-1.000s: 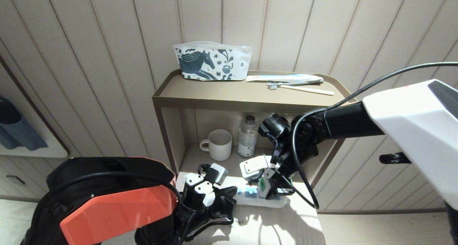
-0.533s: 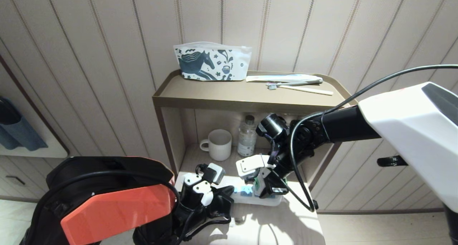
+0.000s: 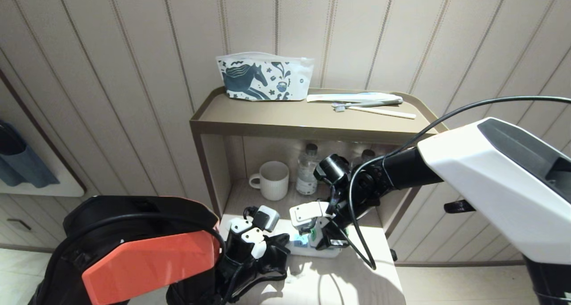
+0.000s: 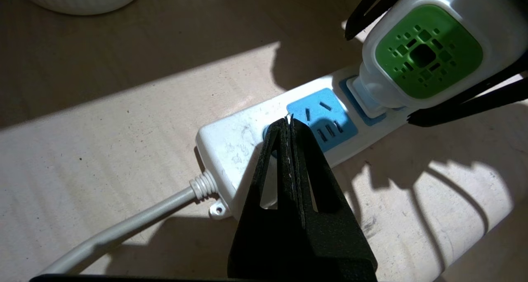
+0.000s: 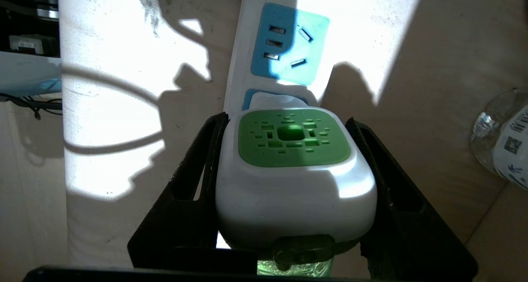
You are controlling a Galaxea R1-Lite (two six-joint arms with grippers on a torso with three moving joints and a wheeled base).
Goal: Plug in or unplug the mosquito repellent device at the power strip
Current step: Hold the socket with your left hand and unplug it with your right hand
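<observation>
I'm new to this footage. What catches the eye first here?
The right hand clamps the white mosquito repellent device with its green perforated top, seated in the long white power strip with light-blue sockets. The left hand, shut, presses down on the strip's cord end.

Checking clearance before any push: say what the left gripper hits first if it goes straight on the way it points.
Probably the power strip: the shut left gripper points at its button end, beside the free socket.
</observation>
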